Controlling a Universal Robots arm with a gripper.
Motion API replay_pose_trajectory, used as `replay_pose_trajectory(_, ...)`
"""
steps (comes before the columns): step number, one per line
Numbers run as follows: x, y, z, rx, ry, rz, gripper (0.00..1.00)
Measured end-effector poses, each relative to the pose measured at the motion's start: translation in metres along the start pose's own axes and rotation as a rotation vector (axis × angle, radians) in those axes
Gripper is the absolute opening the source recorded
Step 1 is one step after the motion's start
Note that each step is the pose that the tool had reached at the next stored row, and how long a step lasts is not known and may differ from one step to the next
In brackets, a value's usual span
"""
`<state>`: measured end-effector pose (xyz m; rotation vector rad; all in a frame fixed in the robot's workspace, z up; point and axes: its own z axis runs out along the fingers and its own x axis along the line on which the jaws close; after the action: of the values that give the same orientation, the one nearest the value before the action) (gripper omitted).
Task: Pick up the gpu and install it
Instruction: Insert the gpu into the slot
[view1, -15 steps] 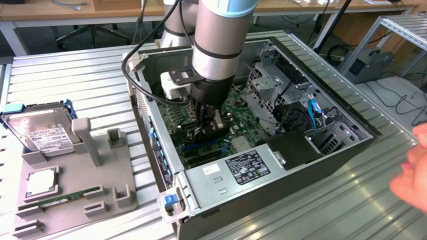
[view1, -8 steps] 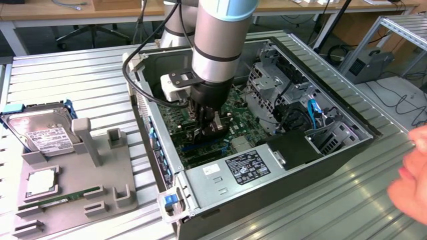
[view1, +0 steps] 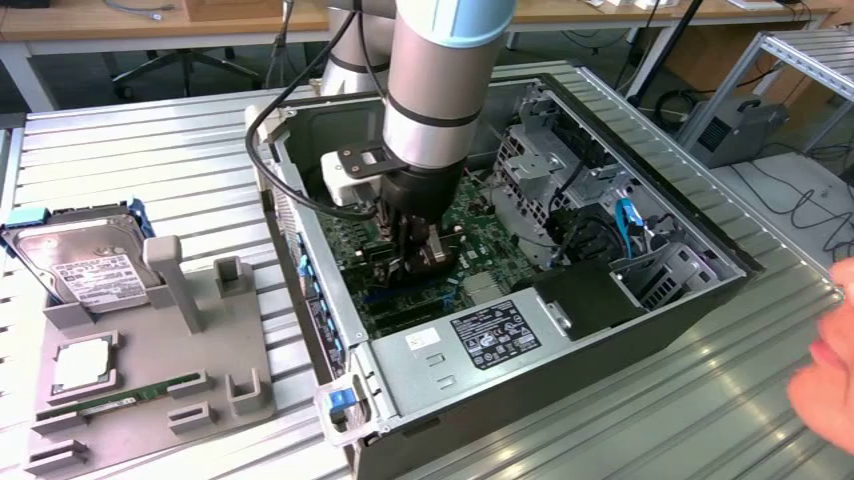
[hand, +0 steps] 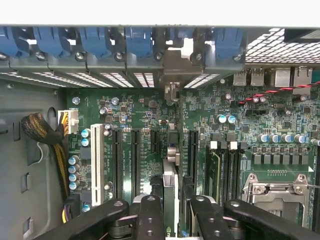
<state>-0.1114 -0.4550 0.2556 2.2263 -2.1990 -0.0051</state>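
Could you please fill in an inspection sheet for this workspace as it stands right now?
Surface: ribbed metal table, carrying an open PC case and a grey holder.
Job's things: gpu held edge-on, upright over the motherboard slots, its bracket at the case's rear slot openings.
Clutter: hard drive, a chip and a RAM stick on the holder.
Gripper: gripper down inside the case, shut on the gpu.
Cables: black cable looping from the arm; sleeved power wires in the case.
Surroundings: desks behind; a person's hand at the exterior view's right.
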Motion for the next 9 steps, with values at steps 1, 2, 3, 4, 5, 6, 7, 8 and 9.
replay_pose_trajectory(1, 0.0, 0.0, 0.0, 0.0, 0.0001, 0.0, 0.26)
replay_pose_trajectory(2, 0.0, 0.0, 0.0, 0.0, 0.0001, 0.0, 0.26)
replay_pose_trajectory(3, 0.0, 0.0, 0.0, 0.0, 0.0002, 0.0, 0.26)
replay_pose_trajectory(4, 0.0, 0.0, 0.0, 0.0, 0.0002, 0.0, 0.26)
replay_pose_trajectory(5, 0.0, 0.0, 0.0001, 0.0, 0.0001, 0.0, 0.26)
replay_pose_trajectory(6, 0.0, 0.0, 0.0001, 0.0, 0.0001, 0.0, 0.26)
replay_pose_trajectory(7, 0.0, 0.0, 0.0001, 0.0, 0.0, 0.0, 0.26)
replay_pose_trajectory(8, -0.0001, -0.0001, 0.0004, 0.0004, -0.0008, 0.0, 0.27)
replay_pose_trajectory(9, -0.0001, -0.0001, 0.0003, 0.0004, -0.0005, 0.0, 0.33)
